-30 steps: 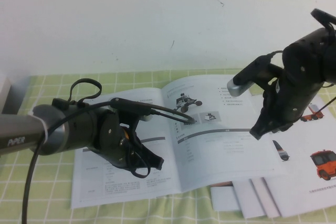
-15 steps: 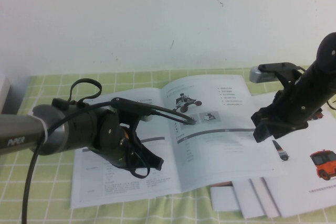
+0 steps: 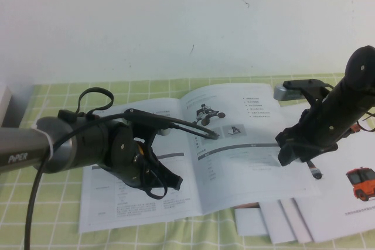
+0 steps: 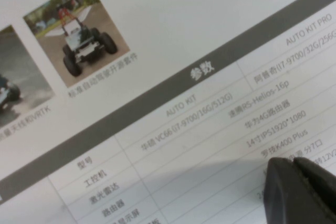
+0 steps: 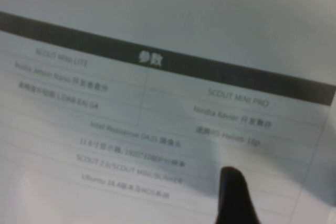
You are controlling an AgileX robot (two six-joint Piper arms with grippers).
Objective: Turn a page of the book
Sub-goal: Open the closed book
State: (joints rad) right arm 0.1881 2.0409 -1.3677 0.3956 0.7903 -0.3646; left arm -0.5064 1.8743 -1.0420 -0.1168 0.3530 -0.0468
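Observation:
The book [image 3: 176,203] lies open on the green checked cloth. Its right-hand page [image 3: 252,165] carries a black rover photo, two thumbnails and a grey-barred table [image 5: 157,59]. My left gripper [image 3: 212,135] reaches in from the left near the spine. Its fingers are shut together with nothing between them, and the tips [image 4: 294,163] sit at a leaf with a grey table bar [image 4: 202,69]. My right gripper [image 3: 287,153] hangs low over the page's outer edge. One dark fingertip [image 5: 233,187] shows just above the paper with nothing beside it, so the jaws stand apart.
Loose white sheets with orange vehicles [image 3: 351,185] lie right of the book, partly under my right arm. Small white strips [image 3: 275,221] sit at the book's front right corner. My left arm's body and cable loop [image 3: 94,100] cover much of the left leaf.
My right arm's wrist has turned over and its gripper has opened and shifted slightly left and down at the page's outer edge. My left arm has not moved.

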